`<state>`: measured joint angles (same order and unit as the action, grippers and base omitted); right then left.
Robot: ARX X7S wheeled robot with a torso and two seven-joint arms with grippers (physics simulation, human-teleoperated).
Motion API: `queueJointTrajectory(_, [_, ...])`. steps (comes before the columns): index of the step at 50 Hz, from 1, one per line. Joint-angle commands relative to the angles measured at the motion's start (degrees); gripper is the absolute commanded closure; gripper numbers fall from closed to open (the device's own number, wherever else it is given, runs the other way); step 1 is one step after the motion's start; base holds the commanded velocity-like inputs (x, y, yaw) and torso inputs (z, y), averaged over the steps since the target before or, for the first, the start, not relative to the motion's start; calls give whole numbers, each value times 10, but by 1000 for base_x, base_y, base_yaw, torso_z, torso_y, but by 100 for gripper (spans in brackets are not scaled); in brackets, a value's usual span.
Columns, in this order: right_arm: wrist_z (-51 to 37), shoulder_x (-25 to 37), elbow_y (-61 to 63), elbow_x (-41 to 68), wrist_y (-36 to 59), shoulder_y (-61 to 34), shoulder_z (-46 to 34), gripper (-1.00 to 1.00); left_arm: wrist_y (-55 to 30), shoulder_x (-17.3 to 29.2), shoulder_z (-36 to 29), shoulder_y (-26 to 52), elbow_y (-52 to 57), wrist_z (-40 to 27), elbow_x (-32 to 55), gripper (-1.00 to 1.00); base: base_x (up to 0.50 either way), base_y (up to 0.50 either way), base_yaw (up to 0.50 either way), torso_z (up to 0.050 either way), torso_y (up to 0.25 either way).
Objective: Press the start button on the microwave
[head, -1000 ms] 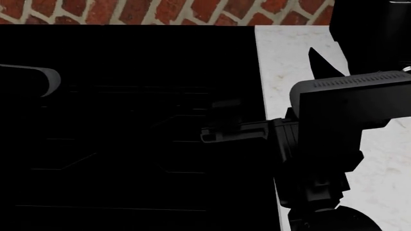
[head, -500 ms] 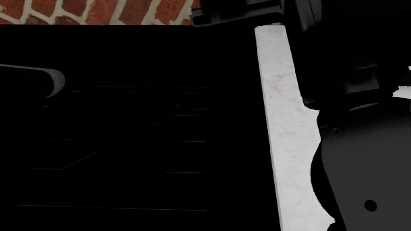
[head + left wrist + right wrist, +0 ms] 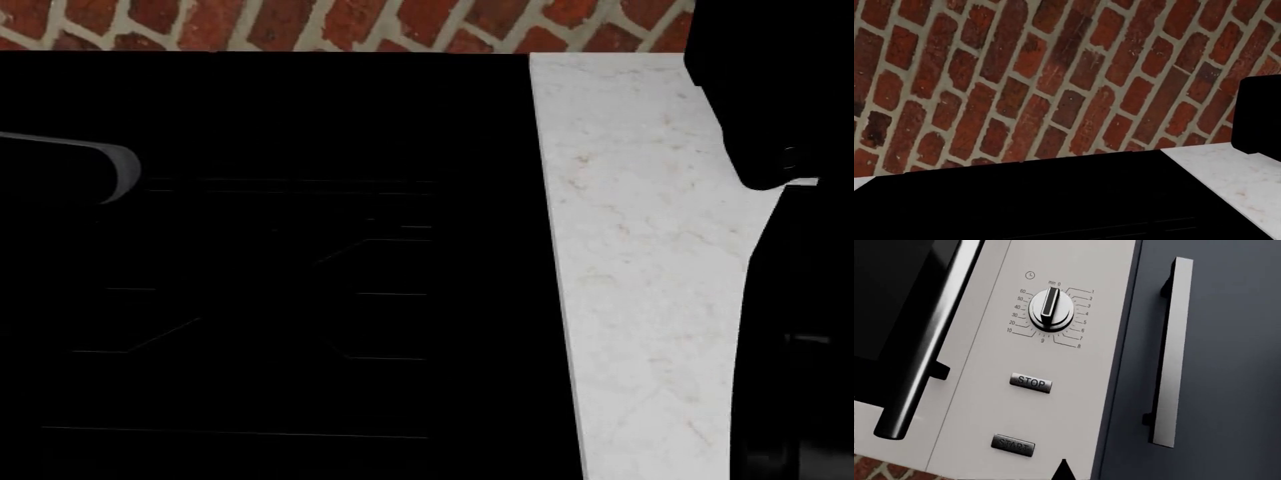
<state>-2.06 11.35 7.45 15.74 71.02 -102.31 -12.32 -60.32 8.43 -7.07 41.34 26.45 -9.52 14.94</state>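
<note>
The microwave's pale control panel (image 3: 981, 370) fills the right wrist view. It carries a timer dial (image 3: 1050, 310), a STOP button (image 3: 1031, 383) and a START button (image 3: 1013, 445) below it. My right gripper (image 3: 1064, 471) shows only as one black pointed tip, jaws together, just beside the START button and a little apart from the panel. In the head view only the right arm's dark bulk (image 3: 801, 320) shows at the right edge; the microwave is out of that view. My left gripper's fingers show in no view.
The microwave's door handle (image 3: 927, 340) runs beside the panel, and a dark cabinet door with a bar handle (image 3: 1171, 355) is on the other side. Below are a black cooktop (image 3: 267, 280), a marble counter (image 3: 641, 280) and a brick wall (image 3: 1021, 80).
My right arm has swung up from over the cooktop, and its gripper has left the head view. Only the arm's dark side remains at the right edge.
</note>
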Motion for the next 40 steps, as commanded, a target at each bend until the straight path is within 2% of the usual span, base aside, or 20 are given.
queueJointTrajectory(1, [33, -27, -235, -18, -144, -85, -33, 100, 13, 4, 0, -5, -8, 1, 5, -100, 0, 0, 0, 0, 0])
queueJointTrajectory(9, [49, -52, -327, -18, -200, -91, -46, 100, 20, 6, -1, -10, -12, -2, 6, -100, 0, 0, 0, 0, 0])
queueJointTrajectory(17, [25, -40, -188, 5, -73, -56, -47, 100, 21, 9, -7, -11, -9, -6, 6, -100, 0, 0, 0, 0, 0])
queueJointTrajectory(19, [29, -37, -183, 8, -69, -56, -50, 100, 20, 7, -8, -9, -9, -7, 8, -100, 0, 0, 0, 0, 0])
queueJointTrajectory(33, [59, -40, -282, 0, -166, -70, -69, 100, 25, 11, -5, -13, -13, -11, 13, -100, 0, 0, 0, 0, 0])
queueJointTrajectory(40, [59, -43, -298, 4, -171, -65, -68, 100, 23, 13, -5, -14, -11, -13, 16, -100, 0, 0, 0, 0, 0])
